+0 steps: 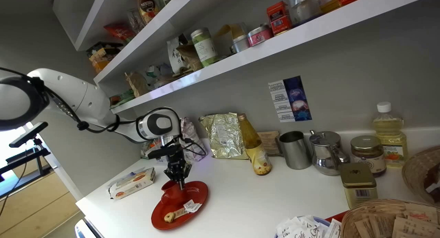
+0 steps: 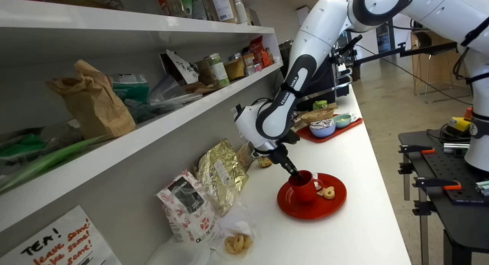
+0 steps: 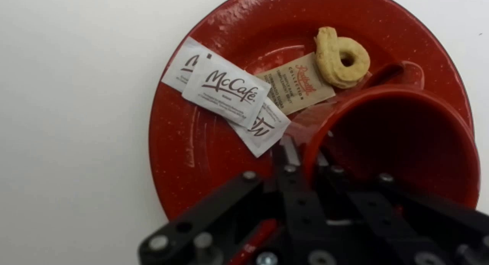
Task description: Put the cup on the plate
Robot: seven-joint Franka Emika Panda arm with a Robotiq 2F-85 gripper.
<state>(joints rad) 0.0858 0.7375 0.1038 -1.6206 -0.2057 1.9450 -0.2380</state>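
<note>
Red mug (image 2: 304, 192) is upright over the red plate (image 2: 331, 207) in both exterior views; its bottom edge merges red on red, can't tell if it rests there or hangs just above. Gripper (image 3: 306, 149) jaws look nearly together, pinching the mug's wall: one finger (image 3: 291, 152) outside, the other inside, its tip lost in the dark interior. Wrist view: linkage covers the lower plate, mug hides much of its right side. Mug handle just beside a looped cookie (image 3: 332, 66), which overlaps a Redpath sugar packet (image 3: 298, 85). McCafé packet (image 3: 227, 91) partly covers two white packets (image 3: 264, 129). In an exterior view: printed white pack (image 1: 132, 183) near the plate, text unreadable; amber bottle (image 1: 254, 145) overlaps a gold foil bag (image 1: 223, 135); wicker basket (image 1: 355, 214) cut off by the frame.
</note>
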